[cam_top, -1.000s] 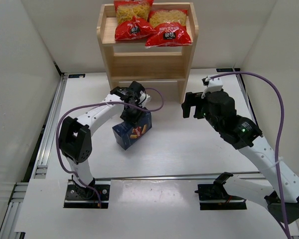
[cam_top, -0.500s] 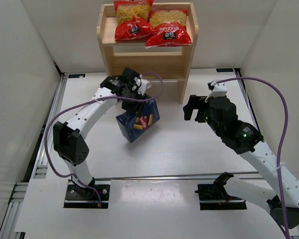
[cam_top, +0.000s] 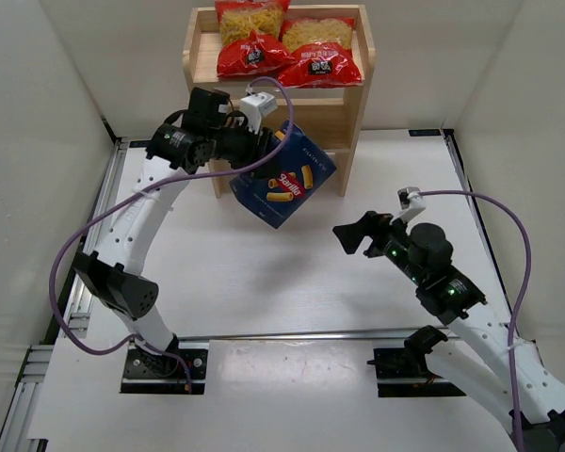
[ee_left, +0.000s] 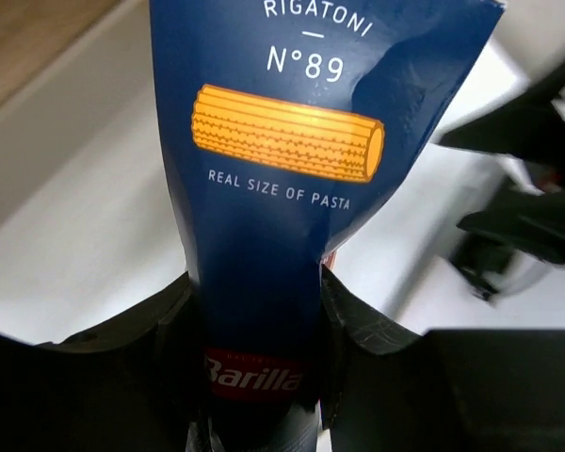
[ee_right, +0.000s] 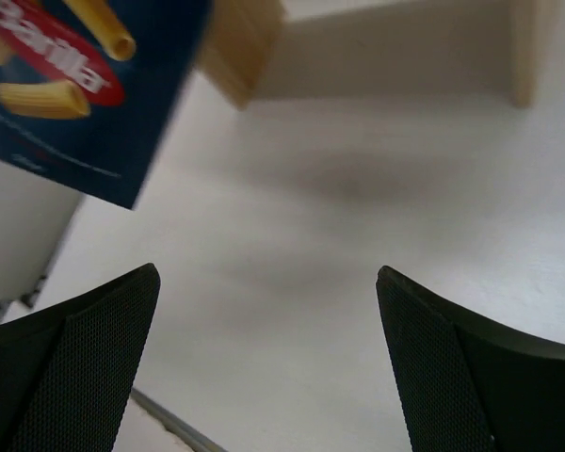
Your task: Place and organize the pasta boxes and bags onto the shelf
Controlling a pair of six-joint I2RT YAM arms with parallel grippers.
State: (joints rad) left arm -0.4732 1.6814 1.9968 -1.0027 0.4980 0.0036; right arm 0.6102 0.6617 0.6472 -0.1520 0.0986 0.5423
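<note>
Overhead, left arm: it rises from its base at the near left, bows out to the left, then bends right at the wrist, ending just before the shelf (cam_top: 358,105).
Overhead, left gripper (cam_top: 260,149): clamped on the upper left end of the pasta box (cam_top: 287,179).
Overhead, pasta box: lifted off the table (cam_top: 264,282), tilted, printed face up, in front of the shelf's lower tiers; contact with the wood cannot be told.
Overhead, bags: the first bag (cam_top: 252,52) and the second bag (cam_top: 318,64) lie side by side on the top tier, edges meeting.
Overhead, right arm: low, with the forearm angled up and left from the near right base.
Overhead, right gripper (cam_top: 350,235): jaws spread and holding nothing, well apart from the pasta box.
Left wrist, fingers (ee_left: 358,325): they squeeze both sides of the pasta box, which sticks straight out from between them, pinched narrow at the grip, "RIGATONI N°89" readable.
Right wrist, fingers (ee_right: 85,367): spread wide, with bare table between them.
Right wrist, pasta box: in the upper left corner, ahead and left of the jaws, just beside a shelf leg.
</note>
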